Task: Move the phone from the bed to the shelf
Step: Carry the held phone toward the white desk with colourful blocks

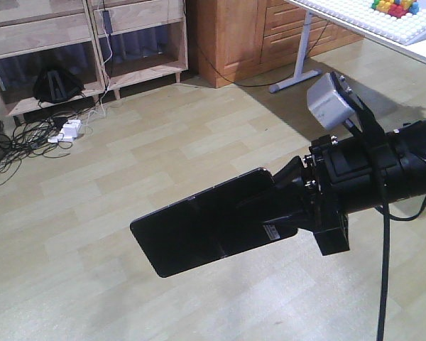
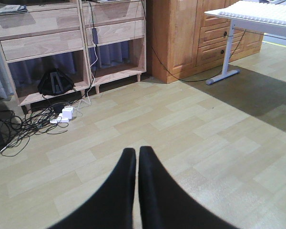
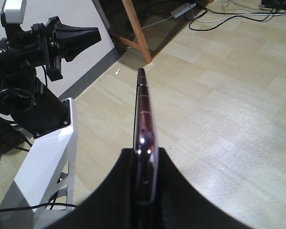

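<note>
Right gripper (image 1: 273, 206): clamped on the phone (image 1: 199, 231), one short end between its fingers. The rest of the slab stuck out free beyond the fingertips. The phone was held on edge, broad glossy black face turned toward the front camera. A small white sticker showed near the gripped end. The right wrist camera saw it edge-on, its pinkish metallic rim running straight away from the fingers.

Phone position: in the air over the floor (image 1: 128, 298), well apart from the shelf (image 1: 35, 34) and touching nothing but the gripper. Its free end pointed roughly toward the shelf side of the room.

Left gripper (image 2: 137, 150): fingers pressed together along their inner edges, nothing between them. It faced the shelf from well back, above bare floor.

Shelf: pale-wood unit with flat boards and open compartments, standing against the far wall.
- A dark bag-like object (image 1: 57, 85) sat in its lowest open compartment.
- A white power strip (image 1: 66, 131) lay on the floor just in front of its foot, with a tangle of black cables (image 1: 14, 145) beside it.
- An orange-brown cabinet (image 1: 234, 35) stood just beside the shelf.
- A white table (image 1: 383, 25) carrying coloured blocks stood beyond that cabinet, well apart from the shelf.
</note>
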`<state>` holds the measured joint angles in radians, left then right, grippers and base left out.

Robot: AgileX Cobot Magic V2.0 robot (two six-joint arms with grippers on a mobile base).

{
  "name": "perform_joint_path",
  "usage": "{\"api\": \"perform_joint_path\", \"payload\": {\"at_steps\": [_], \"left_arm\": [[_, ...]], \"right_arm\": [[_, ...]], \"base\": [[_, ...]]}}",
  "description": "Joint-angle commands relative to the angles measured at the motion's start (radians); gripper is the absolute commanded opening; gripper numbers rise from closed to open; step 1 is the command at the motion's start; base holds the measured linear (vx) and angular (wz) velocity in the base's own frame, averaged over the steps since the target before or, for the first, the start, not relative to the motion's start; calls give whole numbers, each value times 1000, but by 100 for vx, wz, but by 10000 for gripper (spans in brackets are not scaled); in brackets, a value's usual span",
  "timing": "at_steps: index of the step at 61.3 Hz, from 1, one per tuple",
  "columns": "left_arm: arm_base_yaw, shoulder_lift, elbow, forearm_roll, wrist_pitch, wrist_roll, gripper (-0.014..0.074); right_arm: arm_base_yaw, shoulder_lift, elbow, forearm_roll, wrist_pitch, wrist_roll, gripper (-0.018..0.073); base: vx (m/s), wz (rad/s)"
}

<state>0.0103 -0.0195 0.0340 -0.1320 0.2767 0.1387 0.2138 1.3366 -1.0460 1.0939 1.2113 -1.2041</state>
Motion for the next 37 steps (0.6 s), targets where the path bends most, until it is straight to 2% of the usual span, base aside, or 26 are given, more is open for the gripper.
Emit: {"api": "perform_joint_path", "payload": {"at_steps": [1,37], "left_arm": [[-3,-5,2,-7,-73,-4,1],[-3,-5,2,-7,-73,-4,1]], "right_arm": [[-1,-31,-23,93,80,-7,-1],[-1,-31,-23,93,80,-7,-1]], "base": [[31,1],[30,2]]}}
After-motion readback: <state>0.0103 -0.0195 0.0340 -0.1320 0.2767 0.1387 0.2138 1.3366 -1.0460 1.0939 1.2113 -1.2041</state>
